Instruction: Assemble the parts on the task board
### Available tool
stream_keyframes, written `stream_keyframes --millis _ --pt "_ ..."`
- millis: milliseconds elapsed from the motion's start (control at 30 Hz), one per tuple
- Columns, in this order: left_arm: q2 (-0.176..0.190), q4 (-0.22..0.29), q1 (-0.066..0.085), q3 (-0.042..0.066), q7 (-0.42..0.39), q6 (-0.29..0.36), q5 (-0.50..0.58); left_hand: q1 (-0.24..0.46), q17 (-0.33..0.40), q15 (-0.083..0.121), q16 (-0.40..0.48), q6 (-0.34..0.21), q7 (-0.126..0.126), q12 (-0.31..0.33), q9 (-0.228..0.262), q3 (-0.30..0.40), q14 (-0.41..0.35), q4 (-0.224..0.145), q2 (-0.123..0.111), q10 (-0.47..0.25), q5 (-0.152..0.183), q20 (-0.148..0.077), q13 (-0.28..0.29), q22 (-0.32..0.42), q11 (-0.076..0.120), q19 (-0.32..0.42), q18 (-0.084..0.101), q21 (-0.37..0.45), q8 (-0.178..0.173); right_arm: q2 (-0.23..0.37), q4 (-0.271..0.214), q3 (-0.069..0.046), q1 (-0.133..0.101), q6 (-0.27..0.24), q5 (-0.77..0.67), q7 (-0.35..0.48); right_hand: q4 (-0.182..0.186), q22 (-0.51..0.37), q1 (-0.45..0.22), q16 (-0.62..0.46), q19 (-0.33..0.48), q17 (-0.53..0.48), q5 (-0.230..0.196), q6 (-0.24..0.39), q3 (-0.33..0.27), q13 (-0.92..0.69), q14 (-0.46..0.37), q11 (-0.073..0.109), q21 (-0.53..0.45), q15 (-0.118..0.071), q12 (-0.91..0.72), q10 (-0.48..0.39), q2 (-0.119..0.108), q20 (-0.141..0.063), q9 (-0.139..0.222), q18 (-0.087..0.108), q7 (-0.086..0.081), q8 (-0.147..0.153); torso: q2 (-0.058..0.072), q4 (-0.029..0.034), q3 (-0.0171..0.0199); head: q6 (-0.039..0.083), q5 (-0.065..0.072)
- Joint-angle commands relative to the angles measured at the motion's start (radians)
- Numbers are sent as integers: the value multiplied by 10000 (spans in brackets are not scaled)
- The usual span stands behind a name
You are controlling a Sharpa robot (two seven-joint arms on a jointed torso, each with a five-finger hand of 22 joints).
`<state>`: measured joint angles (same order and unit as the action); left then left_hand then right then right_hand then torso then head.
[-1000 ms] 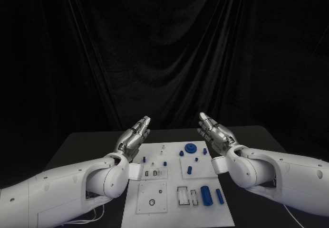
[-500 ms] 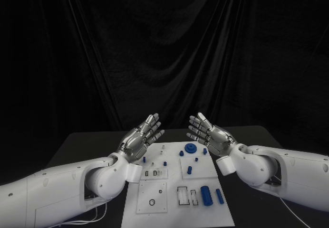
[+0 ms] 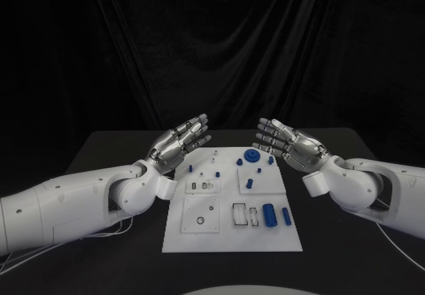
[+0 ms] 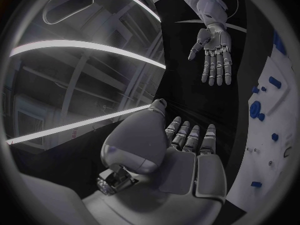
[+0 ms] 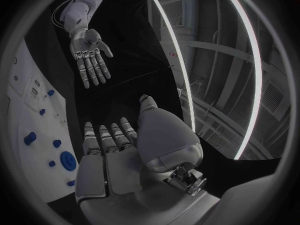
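Both hands are up over the far end of the board (image 3: 232,236), palms turned in toward each other, and neither one is touching a thing. The left hand (image 3: 180,144) hovers above the board's far left corner, fingers (image 3: 196,126) straight and fanned a little apart, holding nothing. The right hand (image 3: 292,146) hangs opposite, just off the far right corner, fingers (image 3: 269,136) likewise spread and empty.

Between and below them the white board lies flat on the black table (image 3: 106,153), long side running away from the robot. The parts sit on it, clear of both sets of fingers: a round blue knob (image 3: 253,155) at the far end, nearest the right hand's fingertips but below them; a small blue peg (image 3: 188,166) on the left edge, under the left hand's wrist; more small blue pieces (image 3: 250,182) mid-board; and two upright-looking blue cylinders (image 3: 268,216) near the right edge at the near end, well apart from both hands.

From the left wrist, the palm (image 4: 187,160) is open, with the board's edge (image 4: 275,150) alongside and the right hand (image 4: 214,50) facing it across the gap. The right wrist view mirrors it: open palm (image 5: 112,160), board (image 5: 31,105) beside it, left hand (image 5: 89,50) opposite.
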<state>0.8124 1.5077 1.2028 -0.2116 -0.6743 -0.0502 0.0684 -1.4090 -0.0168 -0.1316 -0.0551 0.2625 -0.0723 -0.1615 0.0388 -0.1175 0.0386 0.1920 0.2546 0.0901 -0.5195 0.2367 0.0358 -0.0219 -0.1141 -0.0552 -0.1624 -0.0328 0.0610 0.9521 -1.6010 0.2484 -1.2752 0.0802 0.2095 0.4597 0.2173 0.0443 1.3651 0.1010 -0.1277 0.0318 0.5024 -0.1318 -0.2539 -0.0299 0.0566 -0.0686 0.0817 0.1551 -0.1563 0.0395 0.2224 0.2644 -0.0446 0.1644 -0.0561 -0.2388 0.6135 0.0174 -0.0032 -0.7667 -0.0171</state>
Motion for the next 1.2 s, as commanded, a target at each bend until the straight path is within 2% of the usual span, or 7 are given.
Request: stream_keyframes --millis 33,200,333,400,867,1100,1200 --pt "86 35 4 6 -2128 -187 -515 -212 -62 -242 -263 391 -94 -627 47 607 176 -441 -126 145 -436 254 62 -77 -371 -172 -142 -183 157 152 -101 -7 -1 34 -146 108 -169 101 257 303 -454 55 250 -109 48 -29 141 -151 255 108 -280 19 -15 96 -13 168 11 -102 106 73 -14 -324 25" --pt "298 247 6 7 -2215 -110 -544 -175 -66 -279 -293 467 -121 -719 56 697 196 -507 -162 164 -497 284 67 -78 -424 -177 -137 -189 182 408 -254 -7 -14 -219 -155 276 -543 332 665 1149 -1570 241 609 -326 175 -139 741 -439 863 296 -1181 249 -101 231 -54 148 -18 -400 153 206 6 -714 -2" --pt "621 614 19 13 -2370 68 -553 -48 -92 -395 -427 683 -181 -954 81 935 286 -676 -233 222 -552 375 82 -94 -611 -228 -119 -230 253 565 -353 -7 -115 -475 -388 466 -1078 544 1170 2116 -2739 453 1117 -1115 418 -283 1592 -488 1462 337 -2344 592 -182 243 -256 125 -283 -1452 165 309 -25 -1060 13" --pt "848 807 33 30 -2458 168 -555 42 -104 -418 -500 803 -203 -1071 95 1040 336 -737 -256 262 -579 397 90 -107 -664 -266 -120 -259 292 639 -386 -7 -255 -700 -724 482 -1671 714 1719 3267 -3811 735 1311 -1844 874 -506 2700 -717 1976 353 -3915 1003 -271 246 -513 110 -373 -2641 202 362 -40 -1060 24" --pt "1707 1467 90 153 -2621 221 -180 279 -147 -563 -760 1057 -280 -1489 120 1383 491 -908 -286 414 -739 465 127 -120 -868 -309 -54 -300 374 632 -84 -6 -1676 -2225 -5301 -840 -2916 1857 2332 5662 -6640 1528 1055 -3168 1978 -1098 6306 -1417 4365 -81 -7215 2731 -770 -282 -767 95 -952 -4262 677 556 -124 -1060 309" --pt "2090 1901 145 323 -2802 340 -291 393 -159 -599 -849 1157 -291 -1631 131 1460 538 -917 -314 466 -780 472 140 -128 -913 -333 -26 -321 407 502 -102 -7 -2338 -3402 -9469 -2808 -2747 4396 1946 7758 -7795 2561 173 -4669 2177 -673 9244 -796 8300 -921 -6809 5322 -1192 -1030 -485 178 -1057 -3849 1108 637 -159 -1060 442" --pt "2197 2009 224 358 -2845 381 -313 467 -166 -597 -895 1185 -281 -1694 132 1485 564 -898 -319 489 -789 466 144 -139 -918 -364 -20 -344 416 394 -113 -8 -2511 -3723 -11364 -3614 -2520 5008 1790 9181 -8412 3317 -1230 -4932 2540 -538 10130 -687 9268 -1022 -6492 5701 -1369 -1088 -377 201 -992 -3512 1275 670 -159 -1035 496"
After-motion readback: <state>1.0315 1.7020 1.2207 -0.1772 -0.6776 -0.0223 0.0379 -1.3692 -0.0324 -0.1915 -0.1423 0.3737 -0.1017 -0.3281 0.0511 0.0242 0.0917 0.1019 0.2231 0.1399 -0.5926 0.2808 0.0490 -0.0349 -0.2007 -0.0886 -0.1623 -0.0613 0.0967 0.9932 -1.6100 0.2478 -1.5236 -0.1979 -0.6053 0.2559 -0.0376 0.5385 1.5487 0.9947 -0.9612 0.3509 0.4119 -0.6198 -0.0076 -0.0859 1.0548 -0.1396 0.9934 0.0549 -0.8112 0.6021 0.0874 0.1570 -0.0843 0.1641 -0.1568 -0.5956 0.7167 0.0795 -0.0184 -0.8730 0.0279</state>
